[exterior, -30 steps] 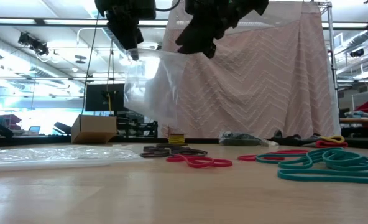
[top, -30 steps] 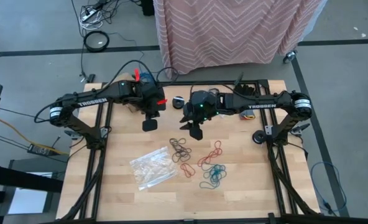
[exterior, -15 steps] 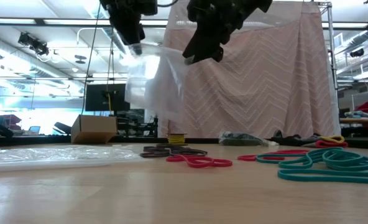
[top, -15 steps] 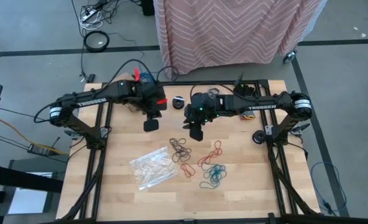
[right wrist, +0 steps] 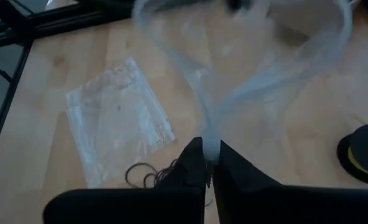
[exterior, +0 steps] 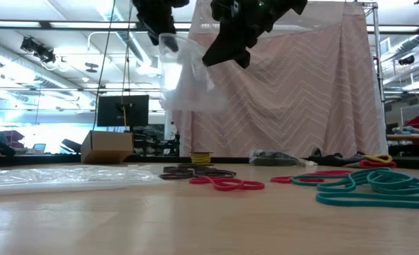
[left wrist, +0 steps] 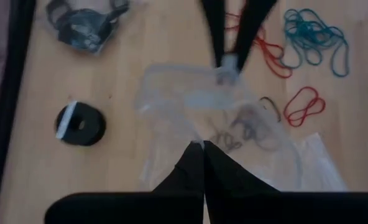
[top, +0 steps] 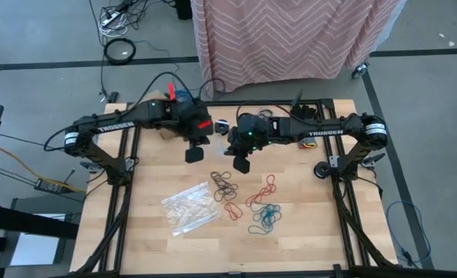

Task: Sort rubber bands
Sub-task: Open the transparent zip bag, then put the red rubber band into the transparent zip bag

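Both end effectors were raised above the table's (top: 306, 224) far-centre region. The left end effector (top: 195, 155) was clenched on one edge of a clear plastic bag (exterior: 185, 78); the right end effector (top: 241, 164) was clenched on the opposite edge. The rubber bands (top: 248, 197) lay loose near the table centre, beside a second bag (top: 188, 207) lying flat.

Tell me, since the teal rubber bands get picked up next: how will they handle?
The teal rubber bands are thin loops tangled together, so probably floppy and light. Lifting one may drag others along. They lie flat on the table, so rolling seems unlikely.
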You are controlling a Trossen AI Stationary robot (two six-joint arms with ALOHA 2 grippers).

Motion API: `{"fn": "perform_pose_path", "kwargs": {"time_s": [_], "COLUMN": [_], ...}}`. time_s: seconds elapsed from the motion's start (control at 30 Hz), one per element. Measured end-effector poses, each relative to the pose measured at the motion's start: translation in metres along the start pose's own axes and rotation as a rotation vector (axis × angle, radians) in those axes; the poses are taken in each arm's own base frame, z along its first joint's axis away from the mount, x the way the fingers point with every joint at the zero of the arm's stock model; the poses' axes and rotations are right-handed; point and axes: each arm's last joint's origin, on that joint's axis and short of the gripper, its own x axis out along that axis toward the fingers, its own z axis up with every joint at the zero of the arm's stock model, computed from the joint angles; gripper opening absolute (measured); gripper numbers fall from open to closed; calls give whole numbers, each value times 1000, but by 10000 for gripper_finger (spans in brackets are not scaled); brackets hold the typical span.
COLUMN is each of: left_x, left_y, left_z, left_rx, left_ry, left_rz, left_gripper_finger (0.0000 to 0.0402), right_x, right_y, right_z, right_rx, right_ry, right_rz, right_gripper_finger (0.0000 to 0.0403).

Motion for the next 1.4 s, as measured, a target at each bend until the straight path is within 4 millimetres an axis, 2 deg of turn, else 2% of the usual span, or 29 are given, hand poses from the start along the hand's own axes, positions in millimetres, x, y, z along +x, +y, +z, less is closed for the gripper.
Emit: {"fn": "perform_pose_path", "kwargs": {"time_s": [0.27, 0.43, 0.6, 0.73, 0.93, 1.03, 1.13, 1.27, 1.4], "left_x": [31, 31, 25, 23, 15, 10, 10, 19, 25], "left_y": [-9, -10, -4, -1, 1, 1, 1, 3, 6], "left_z": [11, 13, 5, -3, -9, -10, -12, -19, -24], "left_rx": [35, 39, 29, 43, 45, 47, 42, 40, 26], "left_ry": [4, -12, 51, 129, 159, 157, 181, 218, 260], "left_rz": [-25, -14, 3, 28, 42, 65, 78, 139, 258], "left_gripper_finger": [0, 0, 0, 0, 0, 0, 0, 0, 0], "right_x": [-1, -1, -1, -1, -1, -3, -2, 1, -4], "right_y": [-5, -6, -6, -6, -4, -3, -4, 5, 14], "right_z": [4, 3, 3, 1, -10, -18, -33, -61, -83], "right_rx": [7, 11, 10, 4, 34, 105, 193, 253, 338], "right_ry": [-35, -27, -21, 0, 120, 205, 296, 347, 297], "right_rz": [9, 8, 13, 25, 110, 121, 117, 110, 114], "right_gripper_finger": [1, 1, 2, 32, 110, 148, 169, 170, 154]}}
